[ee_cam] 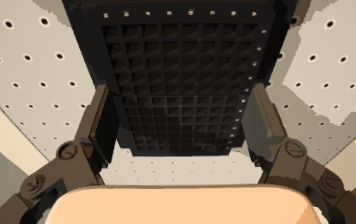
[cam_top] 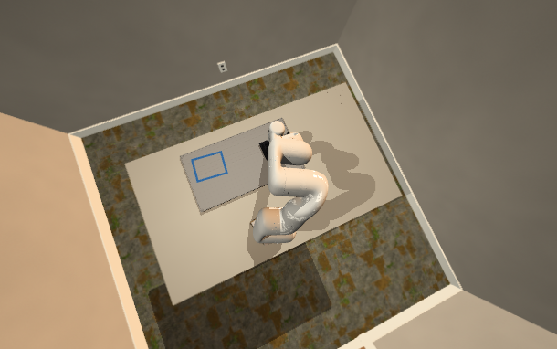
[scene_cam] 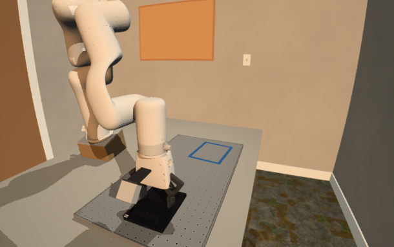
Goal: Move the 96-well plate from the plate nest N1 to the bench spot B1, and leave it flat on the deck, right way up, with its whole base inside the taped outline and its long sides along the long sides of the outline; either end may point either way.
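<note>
Black gridded 96-well plate (ee_cam: 180, 80) is clamped across its long sides by my dark two-finger gripper (ee_cam: 181, 127), so I'd lift straight up, level.

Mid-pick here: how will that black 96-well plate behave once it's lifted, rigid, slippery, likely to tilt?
Probably rigid: the 96-well plate is a molded grid of wells. The end effector is shut on its long sides with flat fingers, so smooth walls might slip. The grip seems near the middle, so it should tilt little.
</note>
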Motion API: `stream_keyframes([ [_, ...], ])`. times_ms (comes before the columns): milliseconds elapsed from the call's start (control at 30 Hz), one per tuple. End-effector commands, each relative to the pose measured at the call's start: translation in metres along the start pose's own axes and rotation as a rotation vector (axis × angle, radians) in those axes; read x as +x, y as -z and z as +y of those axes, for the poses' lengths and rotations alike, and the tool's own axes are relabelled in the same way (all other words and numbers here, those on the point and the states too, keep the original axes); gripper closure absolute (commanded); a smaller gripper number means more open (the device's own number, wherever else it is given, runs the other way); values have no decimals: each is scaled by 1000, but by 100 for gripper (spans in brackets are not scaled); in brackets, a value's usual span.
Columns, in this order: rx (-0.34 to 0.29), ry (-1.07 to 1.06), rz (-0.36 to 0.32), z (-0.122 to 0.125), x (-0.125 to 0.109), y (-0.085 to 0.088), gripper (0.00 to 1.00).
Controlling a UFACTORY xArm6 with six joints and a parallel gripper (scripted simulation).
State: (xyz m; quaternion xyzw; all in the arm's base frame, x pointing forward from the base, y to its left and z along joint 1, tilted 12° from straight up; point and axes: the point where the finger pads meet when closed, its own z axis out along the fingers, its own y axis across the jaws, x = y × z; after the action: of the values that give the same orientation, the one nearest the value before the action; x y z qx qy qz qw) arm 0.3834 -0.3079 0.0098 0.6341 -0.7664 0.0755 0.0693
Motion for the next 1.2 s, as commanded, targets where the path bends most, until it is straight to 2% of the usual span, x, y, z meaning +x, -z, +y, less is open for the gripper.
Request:
stream_keyframes([
  [0, 4, 0, 2, -1, 1, 4, 100],
  [1167, 4, 0, 2, -1, 1, 23, 100],
])
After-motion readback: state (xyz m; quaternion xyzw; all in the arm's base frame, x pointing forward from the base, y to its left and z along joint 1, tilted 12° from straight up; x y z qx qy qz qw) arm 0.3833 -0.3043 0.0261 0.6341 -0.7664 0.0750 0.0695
